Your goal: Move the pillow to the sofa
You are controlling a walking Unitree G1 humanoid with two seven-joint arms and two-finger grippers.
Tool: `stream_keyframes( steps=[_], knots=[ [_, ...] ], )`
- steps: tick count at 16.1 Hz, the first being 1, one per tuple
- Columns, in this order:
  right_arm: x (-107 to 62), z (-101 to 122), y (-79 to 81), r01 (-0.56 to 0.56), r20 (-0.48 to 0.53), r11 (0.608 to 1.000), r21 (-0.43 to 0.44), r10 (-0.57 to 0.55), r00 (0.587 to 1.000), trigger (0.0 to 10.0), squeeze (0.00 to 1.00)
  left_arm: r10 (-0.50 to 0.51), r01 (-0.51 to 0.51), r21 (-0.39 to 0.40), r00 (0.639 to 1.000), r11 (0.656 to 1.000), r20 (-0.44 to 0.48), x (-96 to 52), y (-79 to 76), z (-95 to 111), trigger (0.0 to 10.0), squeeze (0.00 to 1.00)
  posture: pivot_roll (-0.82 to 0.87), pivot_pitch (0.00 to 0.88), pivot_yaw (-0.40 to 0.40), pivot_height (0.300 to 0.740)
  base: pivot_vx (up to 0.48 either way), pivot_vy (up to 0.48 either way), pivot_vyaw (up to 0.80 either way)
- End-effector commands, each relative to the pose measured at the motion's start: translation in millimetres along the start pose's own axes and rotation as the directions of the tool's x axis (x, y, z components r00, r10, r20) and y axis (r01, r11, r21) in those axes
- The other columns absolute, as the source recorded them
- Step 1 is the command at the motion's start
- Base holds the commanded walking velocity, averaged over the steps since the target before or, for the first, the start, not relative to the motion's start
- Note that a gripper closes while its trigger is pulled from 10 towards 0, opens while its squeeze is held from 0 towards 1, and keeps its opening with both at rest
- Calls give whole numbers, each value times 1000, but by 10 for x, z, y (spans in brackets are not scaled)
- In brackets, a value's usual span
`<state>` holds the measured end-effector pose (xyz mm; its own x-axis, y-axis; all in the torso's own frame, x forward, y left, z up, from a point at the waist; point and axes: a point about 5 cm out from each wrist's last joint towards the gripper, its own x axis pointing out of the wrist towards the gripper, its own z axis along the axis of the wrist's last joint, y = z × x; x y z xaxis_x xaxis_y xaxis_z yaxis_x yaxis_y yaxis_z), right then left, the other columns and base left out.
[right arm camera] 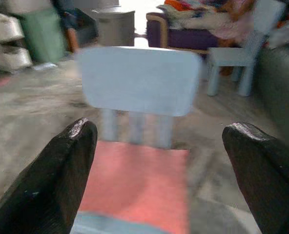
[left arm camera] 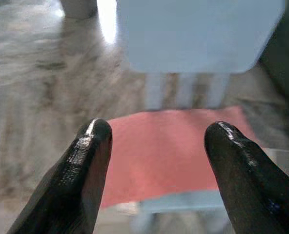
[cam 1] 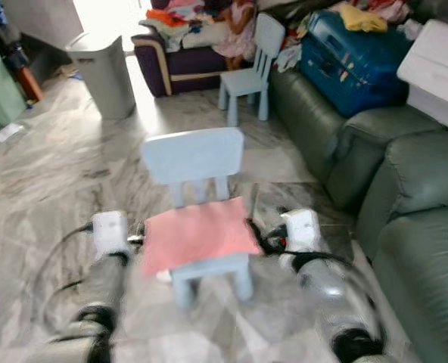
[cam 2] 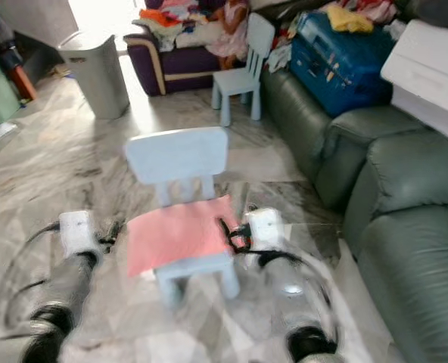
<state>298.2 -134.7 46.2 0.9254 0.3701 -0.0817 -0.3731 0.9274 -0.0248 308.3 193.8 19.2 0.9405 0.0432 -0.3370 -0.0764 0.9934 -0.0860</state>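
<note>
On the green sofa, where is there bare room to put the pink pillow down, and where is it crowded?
The near cushions of the green sofa lie bare, below the white box. Farther back it is crowded: a blue suitcase and clothes cover the seat. The pink pillow lies on the small blue chair.

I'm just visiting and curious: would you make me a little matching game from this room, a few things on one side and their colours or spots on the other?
Things:
1. pillow
2. suitcase
3. bin
4. sofa

Descriptions:
A. grey, standing on the floor at the far left
B. dark green, along the right
C. pink, lying on the seat of the near small chair
D. blue, resting on the sofa

Pairs: 1-C, 2-D, 3-A, 4-B
</note>
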Motion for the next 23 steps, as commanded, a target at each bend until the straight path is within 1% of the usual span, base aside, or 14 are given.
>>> stream_keyframes(
  steps=[1, 6, 8, 14, 17, 23],
  knots=[
    [59, 77, 74, -22, 35, 1000, 4, 22, 999, 10000, 0, 27, -27, 14, 1000, 1000, 11, 5, 127, 61, 10000, 0, -162, 0, 59, 740, 368, 307, 0],
    [48, 68, 62, -16, 32, 1000, 4, 16, 999, 10000, 0, 34, -34, 17, 999, 999, -1, 8, 124, 54, 10000, 0, -165, 0, 61, 740, 329, 350, 0],
    [49, 74, 59, -14, 34, 1000, 3, 14, 999, 10000, 0, 33, -33, 36, 999, 999, 5, 6, 120, 55, 10000, 0, -165, 0, 61, 740, 274, 394, 0],
    [53, 82, 50, -7, 38, 1000, 3, 7, 999, 10000, 0, 43, -43, 40, 999, 998, 6, 9, 117, 60, 10000, 0, -164, 0, 61, 740, 0, 0, 0],
    [58, 89, 61, -10, 40, 1000, 4, 10, 999, 10000, 0, 28, -29, 36, 1000, 999, 13, 10, 103, 66, 10000, 0, -162, 0, 60, 740, 0, 0, 0],
    [60, 91, 74, -17, 41, 1000, 0, 17, 999, 10000, 0, 25, -25, 32, 1000, 999, 13, 6, 95, 56, 10000, 0, -161, 0, 58, 740, 362, 0, 0]
  ],
)
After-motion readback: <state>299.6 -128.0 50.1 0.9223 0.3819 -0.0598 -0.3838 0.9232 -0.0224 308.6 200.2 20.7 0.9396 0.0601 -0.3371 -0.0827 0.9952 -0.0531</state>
